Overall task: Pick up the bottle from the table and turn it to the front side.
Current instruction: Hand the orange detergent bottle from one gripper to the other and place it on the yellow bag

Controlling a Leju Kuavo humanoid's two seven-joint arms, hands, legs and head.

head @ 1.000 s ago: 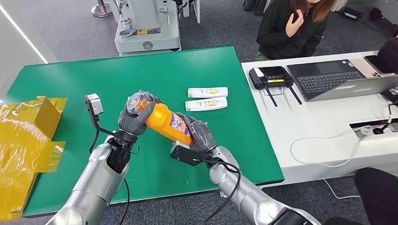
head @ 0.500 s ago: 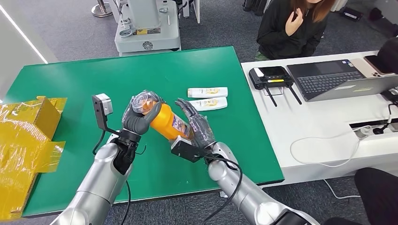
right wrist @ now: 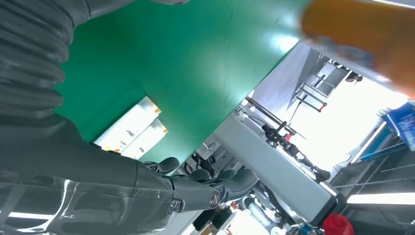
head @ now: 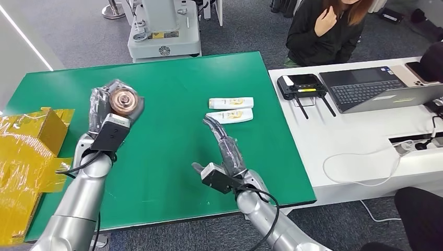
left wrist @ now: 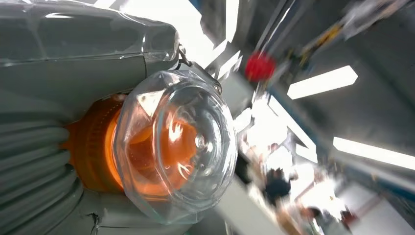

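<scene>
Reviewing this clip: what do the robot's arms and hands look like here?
Both arms are silver metal tubes with black cables running along them. Left hand and right hand have dark grey fingers under clear plastic film. A boxy black-and-grey camera module sits at each wrist. Wrist views show grey ribbed covers.

No lettering can be read anywhere. The two white packs [head: 230,110] near the right side of the green bench [head: 172,83] carry yellow print too small to make out, and the machine base [head: 164,36] at upper left bears a round emblem, illegible.
</scene>
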